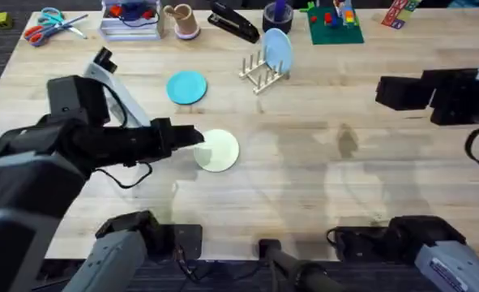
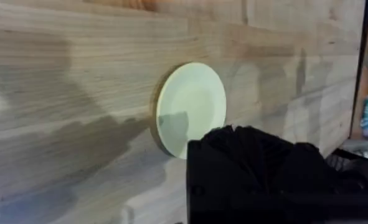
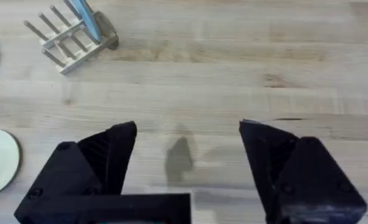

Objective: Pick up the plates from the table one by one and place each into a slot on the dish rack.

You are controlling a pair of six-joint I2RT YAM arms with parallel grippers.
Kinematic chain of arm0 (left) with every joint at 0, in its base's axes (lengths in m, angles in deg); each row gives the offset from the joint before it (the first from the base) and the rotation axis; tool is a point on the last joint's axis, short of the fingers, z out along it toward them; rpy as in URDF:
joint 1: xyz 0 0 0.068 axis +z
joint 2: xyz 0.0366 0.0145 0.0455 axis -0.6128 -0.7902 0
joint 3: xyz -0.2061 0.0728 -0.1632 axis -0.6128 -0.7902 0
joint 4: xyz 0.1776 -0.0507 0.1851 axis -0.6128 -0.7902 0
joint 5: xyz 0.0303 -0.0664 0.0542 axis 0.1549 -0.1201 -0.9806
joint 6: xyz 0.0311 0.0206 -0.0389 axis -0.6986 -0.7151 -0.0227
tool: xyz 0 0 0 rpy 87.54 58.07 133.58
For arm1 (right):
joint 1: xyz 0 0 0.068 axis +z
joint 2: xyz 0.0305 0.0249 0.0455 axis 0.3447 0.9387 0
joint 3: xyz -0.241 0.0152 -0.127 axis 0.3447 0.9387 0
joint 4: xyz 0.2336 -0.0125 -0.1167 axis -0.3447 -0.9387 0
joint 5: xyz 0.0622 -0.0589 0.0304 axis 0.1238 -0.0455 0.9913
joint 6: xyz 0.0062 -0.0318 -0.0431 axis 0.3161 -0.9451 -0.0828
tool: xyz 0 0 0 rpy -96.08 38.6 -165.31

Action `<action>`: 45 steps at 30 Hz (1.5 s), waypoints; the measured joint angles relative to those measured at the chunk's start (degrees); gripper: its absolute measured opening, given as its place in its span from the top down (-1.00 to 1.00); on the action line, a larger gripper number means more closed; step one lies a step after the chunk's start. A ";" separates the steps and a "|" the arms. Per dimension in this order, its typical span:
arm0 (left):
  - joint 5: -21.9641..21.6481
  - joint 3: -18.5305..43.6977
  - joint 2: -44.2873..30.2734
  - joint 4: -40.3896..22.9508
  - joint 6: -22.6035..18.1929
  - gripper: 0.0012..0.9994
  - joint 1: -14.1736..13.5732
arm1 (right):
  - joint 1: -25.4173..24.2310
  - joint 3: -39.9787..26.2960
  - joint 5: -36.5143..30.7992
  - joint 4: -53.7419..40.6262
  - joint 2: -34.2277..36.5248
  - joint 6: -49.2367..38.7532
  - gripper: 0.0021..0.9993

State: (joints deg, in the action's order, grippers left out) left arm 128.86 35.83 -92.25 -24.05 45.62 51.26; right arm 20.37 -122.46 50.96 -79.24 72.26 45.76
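Cream plate (image 1: 216, 151) lies flat on the table (image 1: 320, 178), and my left gripper (image 1: 197, 138) sits at its near rim; whether those fingers are parted I cannot tell. I'd come in low, catch the rim and tip the plate upright before carrying it to the rack (image 1: 262, 71), where a pale blue plate (image 1: 277, 50) already stands. Teal plate (image 1: 187, 87) waits nearby. Right gripper (image 3: 187, 155) hangs spread wide, holding nothing. Pale wood planks; scissors (image 1: 51, 24) and a stapler (image 1: 233, 22) along the far edge.

Open tabletop (image 1: 344, 162) across centre and right; clutter crowding the upper edge behind the dish rack (image 1: 263, 71); left arm (image 1: 101, 146) blocking centre-left.
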 joint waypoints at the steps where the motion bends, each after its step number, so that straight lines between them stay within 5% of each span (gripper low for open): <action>1: 0.44 -0.12 -1.07 0.10 -0.53 0.92 0.12 | 0.00 0.00 0.00 0.00 -0.01 0.00 -0.99; 26: 6.34 -0.19 -26.86 2.71 -19.71 0.92 4.16 | 0.00 0.00 0.00 0.00 0.00 0.00 -0.99; 33: 5.27 -0.21 -28.17 2.69 -19.39 0.92 5.87 | 0.00 0.00 0.00 0.00 0.00 0.00 -0.99; 45: 8.72 0.21 -34.55 5.96 -11.32 0.92 5.98 | 0.00 -0.02 0.00 0.00 -0.01 0.00 -0.99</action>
State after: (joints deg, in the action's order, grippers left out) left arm 137.58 36.04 -126.80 -18.08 34.30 57.24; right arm 20.37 -122.48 50.96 -79.24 72.26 45.76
